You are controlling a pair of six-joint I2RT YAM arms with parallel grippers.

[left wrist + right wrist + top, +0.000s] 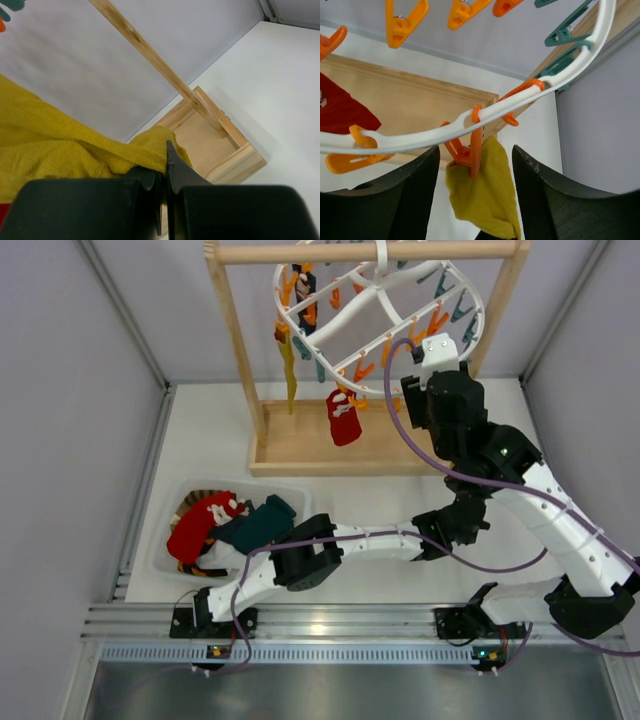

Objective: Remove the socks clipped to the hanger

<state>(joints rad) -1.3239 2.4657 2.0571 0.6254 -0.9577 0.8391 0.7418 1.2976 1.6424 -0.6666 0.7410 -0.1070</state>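
1. Fingers (417,200) of the right gripper (476,150) stood apart, one on each side of an orange clip (470,152), with a gap showing on both sides.
2. Both fingers of the left gripper (162,165) were pressed together, and mustard fabric was bunched into their tips. They were clamped on it, low over the right end of the rack's base.
3. Largest in the scene, the wooden rack (237,350) stood at the far side of the table, with two posts, a top bar and a flat base.
4. From the rack's top bar hung the hanger (410,141), a white ring with cross bars, tilted, with orange and teal clips dangling all round it.
5. In front of the rack's left post sat a clear bin (172,496). It held loose socks, among them a red one (195,530) and a dark teal one (262,525).
6. Beside the rack's left post a long yellow sock (289,370) hung clipped to the ring.
7. Over the middle of the rack's base a red sock (343,420) with white marks hung clipped.
8. Near the rack's right post the mustard sock (482,200) hung from the orange clip, between the right gripper's fingers.
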